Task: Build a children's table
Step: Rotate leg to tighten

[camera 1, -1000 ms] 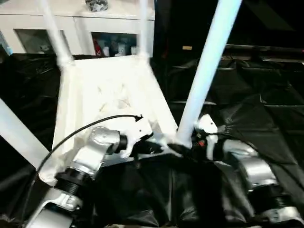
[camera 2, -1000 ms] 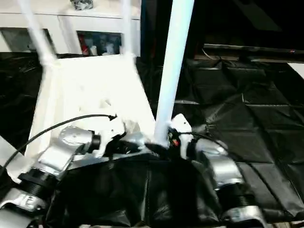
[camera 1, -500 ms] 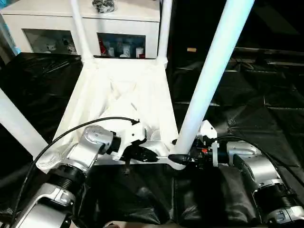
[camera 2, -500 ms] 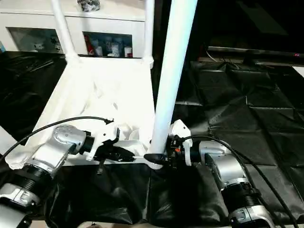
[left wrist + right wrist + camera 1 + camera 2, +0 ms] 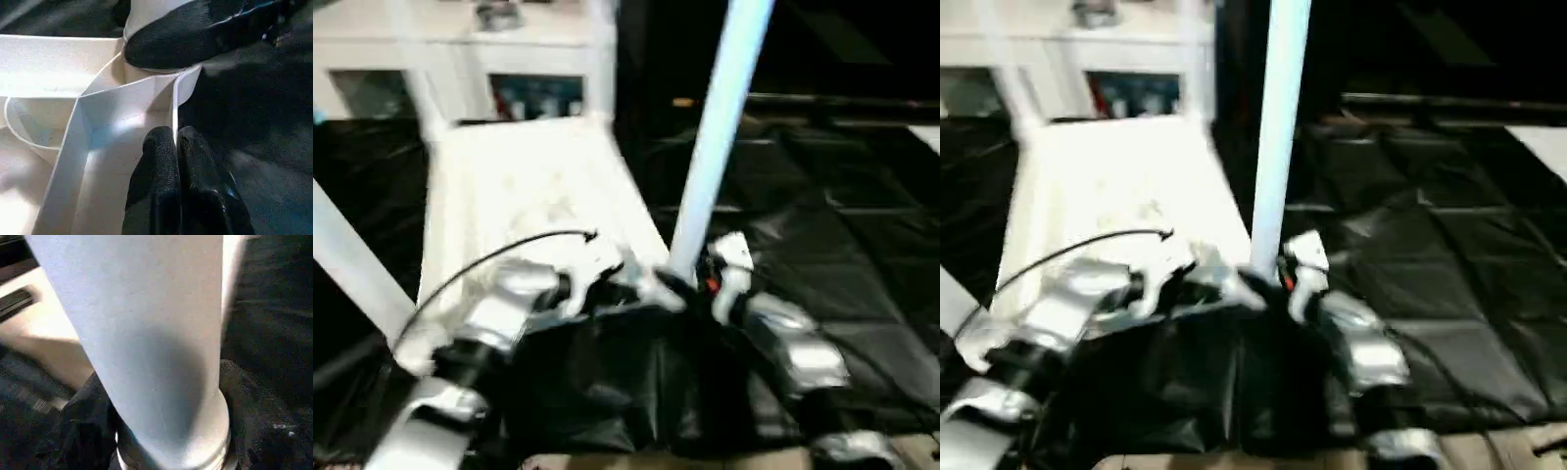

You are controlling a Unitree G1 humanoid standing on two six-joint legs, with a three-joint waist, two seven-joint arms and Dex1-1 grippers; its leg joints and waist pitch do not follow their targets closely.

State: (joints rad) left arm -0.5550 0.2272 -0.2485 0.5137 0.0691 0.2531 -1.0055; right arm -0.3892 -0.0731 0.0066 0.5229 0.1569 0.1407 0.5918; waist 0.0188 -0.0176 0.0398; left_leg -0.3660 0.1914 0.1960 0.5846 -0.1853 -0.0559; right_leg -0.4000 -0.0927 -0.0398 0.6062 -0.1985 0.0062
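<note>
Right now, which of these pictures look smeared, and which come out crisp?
Both eye views are smeared by motion: the cabinet and the upturned tabletop lose their edges. The left wrist view is crisp: the left gripper pinches the tabletop's thin wall. The right wrist view is soft, close against the near leg.

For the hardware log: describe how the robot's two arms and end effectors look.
Both forearms are silver metal with black ribbed rings near the wrist. The left end effector has two black, rounded, matte fingers; its wrist housing is white, with a thin black cable arching over the left forearm. The right end effector is black too, behind a white housing with a small red spot.
</note>
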